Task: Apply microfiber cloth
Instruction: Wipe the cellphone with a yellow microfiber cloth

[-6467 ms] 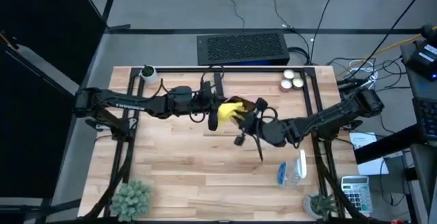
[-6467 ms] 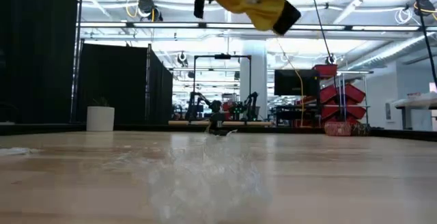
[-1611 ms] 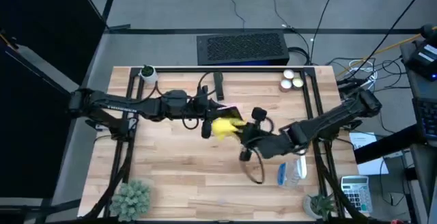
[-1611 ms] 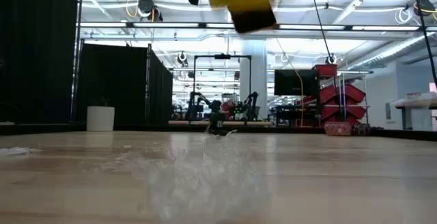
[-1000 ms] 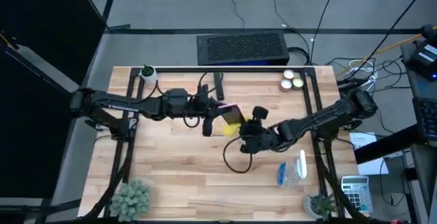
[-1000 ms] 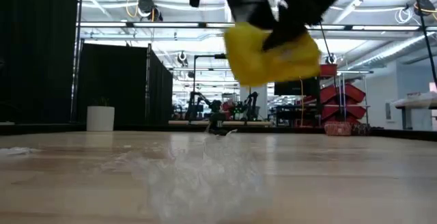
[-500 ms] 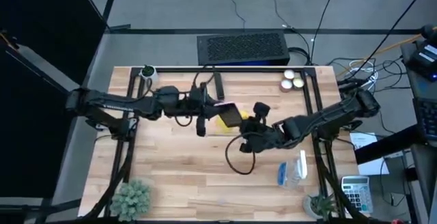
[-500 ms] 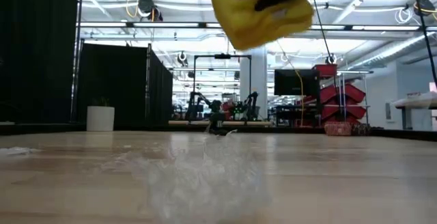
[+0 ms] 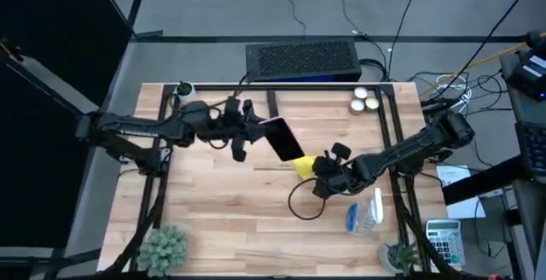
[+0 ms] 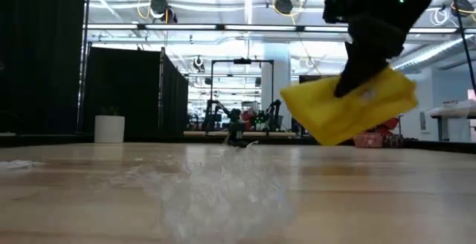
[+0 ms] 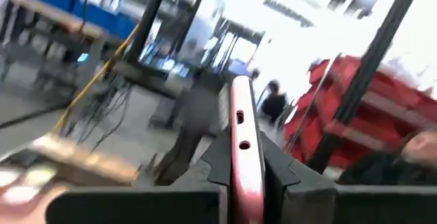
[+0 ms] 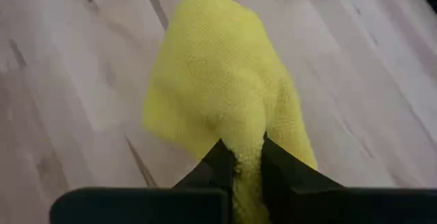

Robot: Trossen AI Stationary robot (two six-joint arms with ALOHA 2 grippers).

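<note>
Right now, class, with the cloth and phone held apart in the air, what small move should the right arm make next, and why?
Probably carry the microfiber cloth back up to the phone. The right gripper pinches the cloth just above the table, while the left gripper holds the phone raised and apart from it, so no wiping contact exists.

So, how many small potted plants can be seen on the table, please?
3. One white pot stands at the far left corner, one bushy plant at the near left corner, one plant at the near right corner. None seems hidden behind the arms.
</note>
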